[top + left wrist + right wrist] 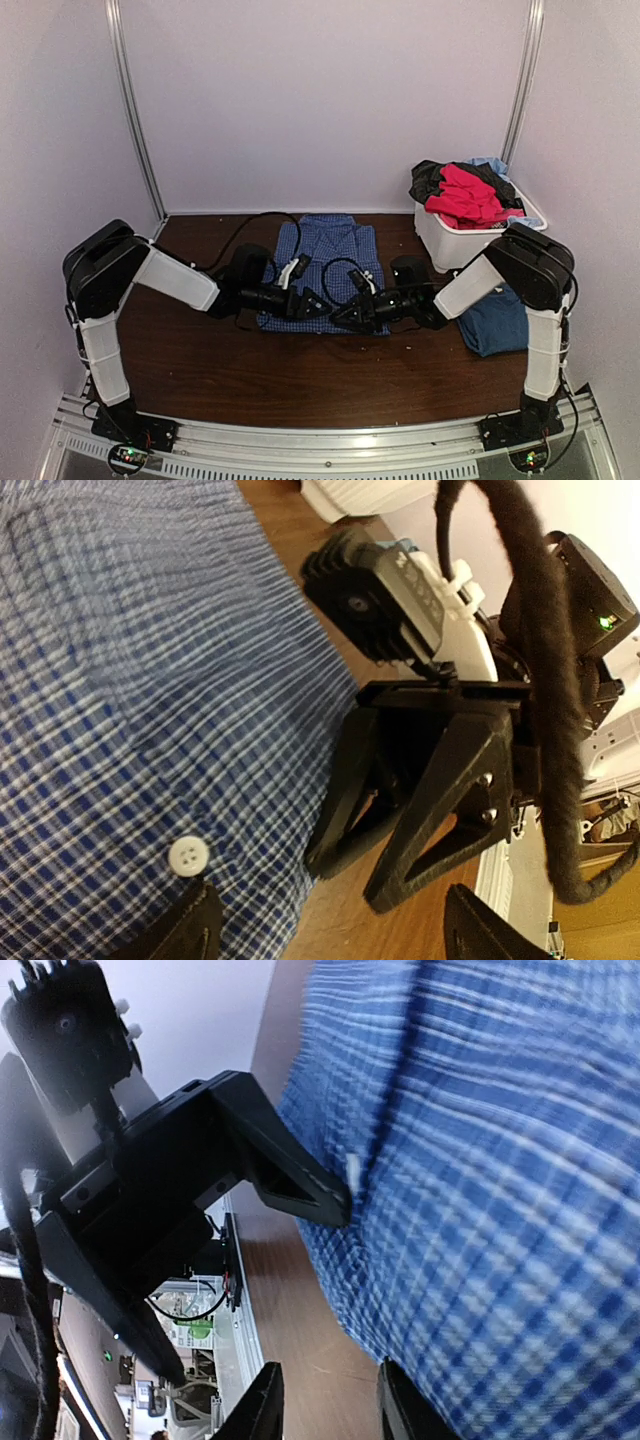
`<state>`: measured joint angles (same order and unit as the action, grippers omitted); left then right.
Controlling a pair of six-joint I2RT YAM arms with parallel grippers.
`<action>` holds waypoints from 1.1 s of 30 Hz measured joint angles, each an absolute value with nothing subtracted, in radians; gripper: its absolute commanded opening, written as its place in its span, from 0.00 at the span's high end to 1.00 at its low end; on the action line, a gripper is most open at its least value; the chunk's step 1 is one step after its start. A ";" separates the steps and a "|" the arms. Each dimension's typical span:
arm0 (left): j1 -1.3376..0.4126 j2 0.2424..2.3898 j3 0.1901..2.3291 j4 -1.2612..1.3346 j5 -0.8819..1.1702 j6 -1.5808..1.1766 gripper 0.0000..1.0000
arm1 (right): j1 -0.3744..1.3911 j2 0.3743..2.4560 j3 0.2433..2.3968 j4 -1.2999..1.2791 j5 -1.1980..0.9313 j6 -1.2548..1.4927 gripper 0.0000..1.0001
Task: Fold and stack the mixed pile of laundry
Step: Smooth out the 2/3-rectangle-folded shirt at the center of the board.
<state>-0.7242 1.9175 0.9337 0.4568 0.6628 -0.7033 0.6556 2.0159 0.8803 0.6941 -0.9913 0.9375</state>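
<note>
The blue-and-white checked shirt (325, 262) lies flat mid-table. Both grippers meet at its near hem. My left gripper (316, 304) (335, 932) is open wide; one fingertip (190, 922) rests over the checked cloth by a white button (187, 856), the other over bare wood. Nothing is between the fingers of my right gripper (347, 314) (330, 1408), which is open over wood at the shirt (480, 1210) edge. A folded dark-blue T-shirt (497, 320) lies at the right. Red (465, 197), black (430, 180) and light-blue (492, 163) clothes of the pile sit in the bin.
A white plastic bin (445, 245) stands at the back right, beside the right arm's elbow. Black cables loop over the shirt between the two wrists. White walls close in the table on three sides. A metal rail runs along the near edge.
</note>
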 measured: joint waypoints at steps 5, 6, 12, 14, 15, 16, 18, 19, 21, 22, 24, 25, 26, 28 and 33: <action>-0.701 1.961 0.849 0.536 0.647 -0.731 0.22 | 0.636 2.093 0.811 0.807 -0.990 0.980 0.70; -0.700 1.958 0.831 0.561 0.642 -0.733 0.22 | 0.636 2.093 0.801 0.829 -0.988 0.984 0.70; -0.683 1.903 0.656 0.717 0.629 -0.748 0.21 | 0.633 2.053 0.698 0.910 -0.989 0.994 0.68; -0.660 1.866 0.614 0.720 0.633 -0.751 0.21 | 0.622 2.017 0.670 0.871 -0.993 0.987 0.67; -0.649 1.847 0.606 0.698 0.633 -0.749 0.21 | 0.616 2.000 0.667 0.854 -0.995 0.981 0.67; -0.642 1.832 0.608 0.668 0.632 -0.743 0.20 | 0.607 1.979 0.669 0.827 -0.995 0.972 0.66; -0.632 1.797 0.634 0.577 0.624 -0.721 0.20 | 0.588 1.929 0.698 0.758 -0.999 0.946 0.66; -0.628 1.782 0.661 0.528 0.619 -0.707 0.20 | 0.580 1.908 0.730 0.716 -0.999 0.921 0.66; -0.619 1.768 0.734 0.448 0.610 -0.680 0.20 | 0.564 1.886 0.825 0.623 -0.999 0.862 0.66; -0.614 1.767 0.768 0.430 0.607 -0.670 0.21 | 0.556 1.885 0.869 0.592 -0.999 0.834 0.66; -0.590 1.771 0.853 0.398 0.609 -0.654 0.21 | 0.536 1.892 0.957 0.538 -1.000 0.791 0.66; -0.572 1.777 0.886 0.394 0.609 -0.649 0.21 | 0.521 1.905 1.003 0.518 -1.003 0.772 0.66; -0.551 1.789 0.918 0.394 0.610 -0.645 0.21 | 0.506 1.925 1.045 0.501 -1.005 0.754 0.67; -0.510 1.832 0.974 0.394 0.614 -0.638 0.21 | 0.484 1.979 1.115 0.474 -1.008 0.724 0.67; -0.433 2.015 1.069 0.395 0.614 -0.630 0.22 | 0.451 2.178 1.262 0.390 -1.014 0.667 0.70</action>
<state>-0.4328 2.0151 1.0691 0.3950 0.6140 -0.6300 0.4511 2.1777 1.2621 0.3904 -1.0138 0.6670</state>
